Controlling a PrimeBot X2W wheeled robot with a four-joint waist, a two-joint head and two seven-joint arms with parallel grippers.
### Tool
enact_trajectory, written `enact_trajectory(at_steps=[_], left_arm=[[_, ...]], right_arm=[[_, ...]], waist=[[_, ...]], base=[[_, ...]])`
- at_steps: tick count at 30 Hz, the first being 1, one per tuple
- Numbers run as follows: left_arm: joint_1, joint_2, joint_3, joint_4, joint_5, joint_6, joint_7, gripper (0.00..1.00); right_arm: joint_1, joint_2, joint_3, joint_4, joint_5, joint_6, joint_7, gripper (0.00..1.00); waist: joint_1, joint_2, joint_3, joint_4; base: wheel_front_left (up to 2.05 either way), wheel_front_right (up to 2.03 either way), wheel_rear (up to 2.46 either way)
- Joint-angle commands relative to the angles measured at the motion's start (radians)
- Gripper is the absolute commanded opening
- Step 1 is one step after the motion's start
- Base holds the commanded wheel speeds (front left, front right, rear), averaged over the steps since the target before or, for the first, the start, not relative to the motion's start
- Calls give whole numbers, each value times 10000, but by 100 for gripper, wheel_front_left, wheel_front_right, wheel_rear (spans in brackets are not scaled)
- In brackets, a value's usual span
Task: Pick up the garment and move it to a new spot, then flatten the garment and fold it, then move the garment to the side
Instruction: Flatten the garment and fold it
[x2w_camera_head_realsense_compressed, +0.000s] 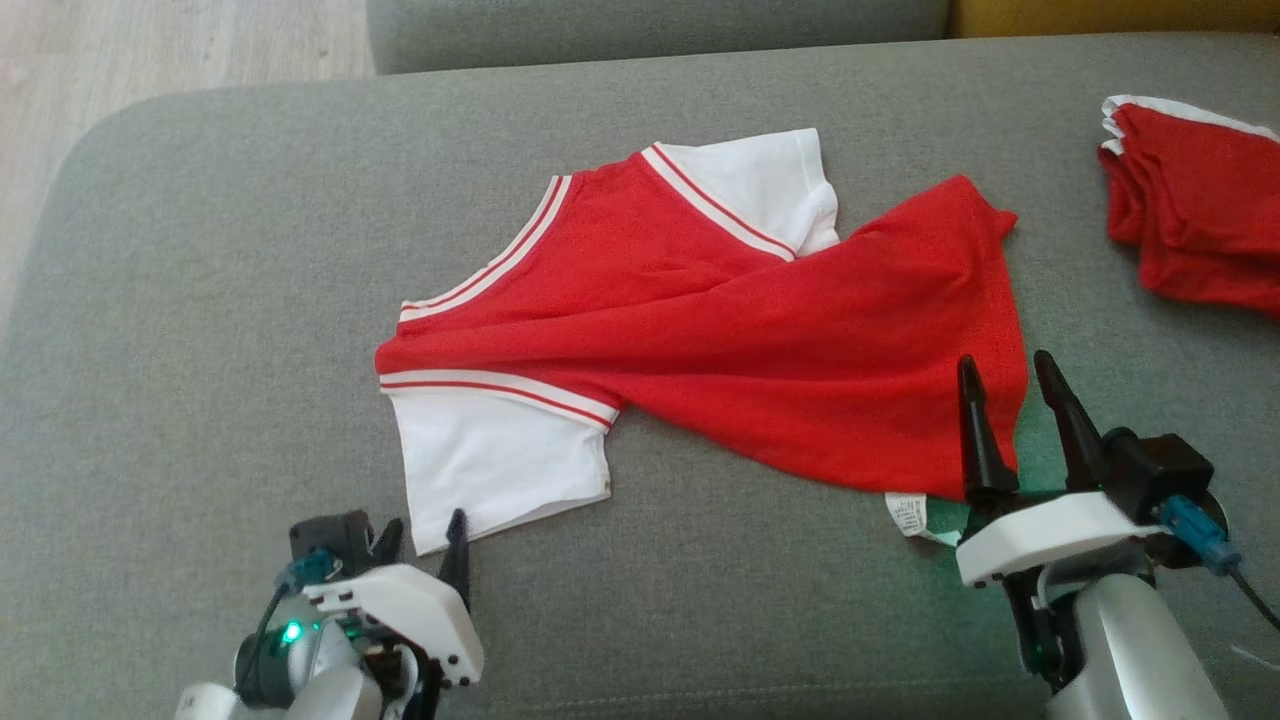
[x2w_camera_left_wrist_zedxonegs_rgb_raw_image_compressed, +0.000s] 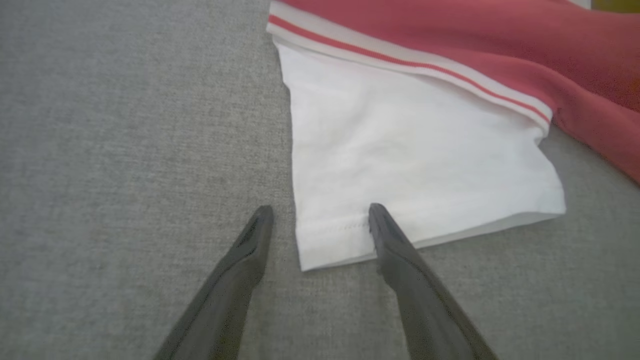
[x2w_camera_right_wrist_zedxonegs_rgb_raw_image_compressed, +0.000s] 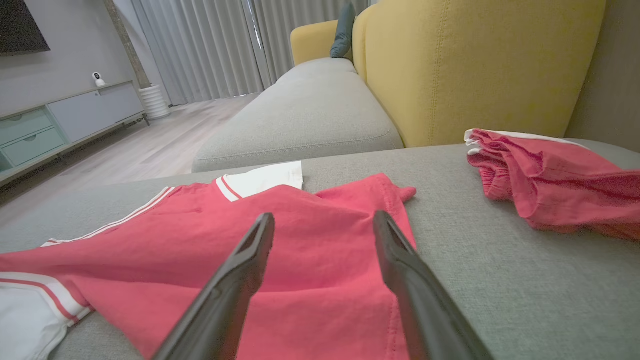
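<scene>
A red T-shirt with white sleeves lies spread but creased on the grey sofa cushion. Its near white sleeve points toward me. My left gripper stands open at that sleeve's hem corner, one fingertip over the hem and the other on bare cushion. My right gripper is open just above the shirt's red bottom hem, near its white care label. Neither gripper holds cloth.
A second red garment lies bunched at the cushion's far right. Behind it rises a yellow sofa back, and another grey cushion extends beyond. Wooden floor lies past the cushion's left edge.
</scene>
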Motion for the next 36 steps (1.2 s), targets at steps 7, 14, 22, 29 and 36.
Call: enact_trajectory(at_steps=[7, 14, 22, 29, 36], left_arm=[[-268, 19, 16, 48, -127, 30, 356, 0], [-214, 182, 416, -1315, -150, 129, -1150, 0], [202, 598, 877, -3332, -147, 424, -1665, 0], [782, 783, 982, -4741, -156, 719, -1407, 0], [965, 803, 939, -5103, -161, 849, -1270, 0]], right_arm=[[-73, -62, 43, -165, -263, 65, 93, 100], [521, -62, -603, 47, -610, 65, 583, 100], [1000, -62, -668, 330, -634, 65, 1072, 100], [1357, -62, -559, 596, -499, 65, 1529, 100], [1066, -62, -517, 873, -338, 65, 1368, 100]], waist=[[0, 0, -36, -59], [0, 0, 86, 11], [0, 0, 163, 154], [0, 0, 260, 255], [0, 0, 345, 289]], base=[[0, 0, 0], [0, 0, 0], [0, 0, 0], [0, 0, 0], [0, 0, 0]])
